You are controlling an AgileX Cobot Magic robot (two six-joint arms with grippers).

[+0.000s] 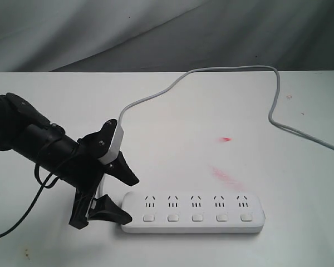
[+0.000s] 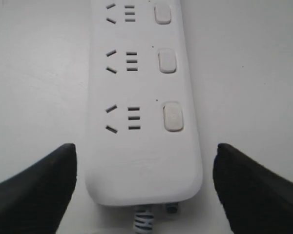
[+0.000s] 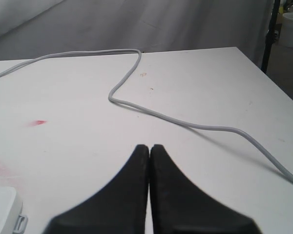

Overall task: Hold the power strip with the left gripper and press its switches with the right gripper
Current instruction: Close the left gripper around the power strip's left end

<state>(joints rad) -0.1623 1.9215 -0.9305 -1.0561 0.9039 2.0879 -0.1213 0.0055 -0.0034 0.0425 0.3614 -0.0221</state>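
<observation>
The power strip (image 1: pixel 195 212) lay flat on the table (image 1: pixel 300 183), its cord (image 1: pixel 234 69) looping away behind. Our left gripper (image 1: pixel 131 200) stood spread around the cord end, one finger (image 2: pixel 39 190) on each side with a gap at both, so we judged the hold not yet made. Our right gripper (image 3: pixel 150 148) had its fingers pressed together, away from the strip. The switches (image 1: pixel 197 217) seemed untouched, though we could not tell their state. Both steps were left to do.
</observation>
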